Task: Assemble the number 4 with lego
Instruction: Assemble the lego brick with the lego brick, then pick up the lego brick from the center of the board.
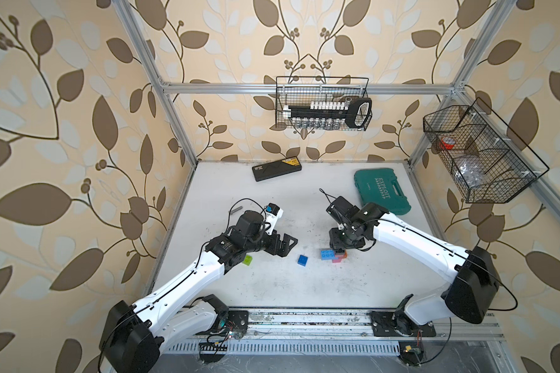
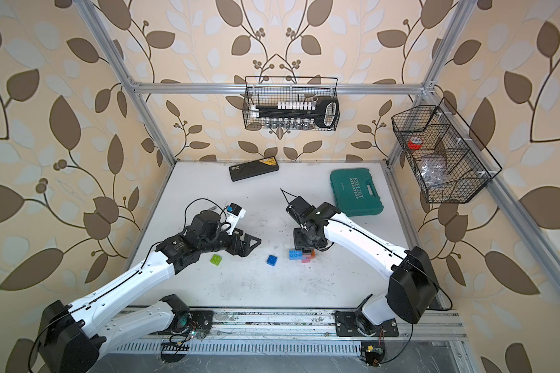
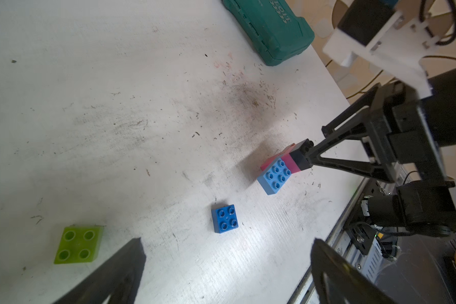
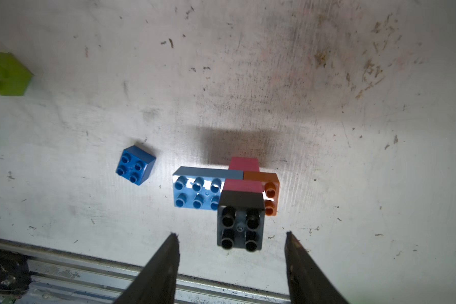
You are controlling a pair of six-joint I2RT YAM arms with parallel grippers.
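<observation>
A joined cluster of lego (image 1: 332,255) (image 2: 300,255) lies mid-table: a long light blue brick (image 4: 195,193) with an orange brick (image 4: 270,189) at its end, pink bricks (image 4: 244,164), and a black brick (image 4: 240,221) stacked on top. My right gripper (image 4: 231,233) (image 1: 340,247) hangs open over it, with a jaw on either side of the black brick and clear of it. A loose dark blue brick (image 1: 302,260) (image 3: 223,218) and a lime green brick (image 1: 247,260) (image 3: 78,244) lie to the left. My left gripper (image 3: 227,240) (image 1: 290,248) is wide open and holds nothing, between those two bricks.
A teal tool case (image 1: 382,190) lies at the back right and a flat black box (image 1: 277,169) at the back. Wire baskets (image 1: 322,103) (image 1: 479,155) hang on the walls. A metal rail (image 1: 304,318) runs along the table's front edge.
</observation>
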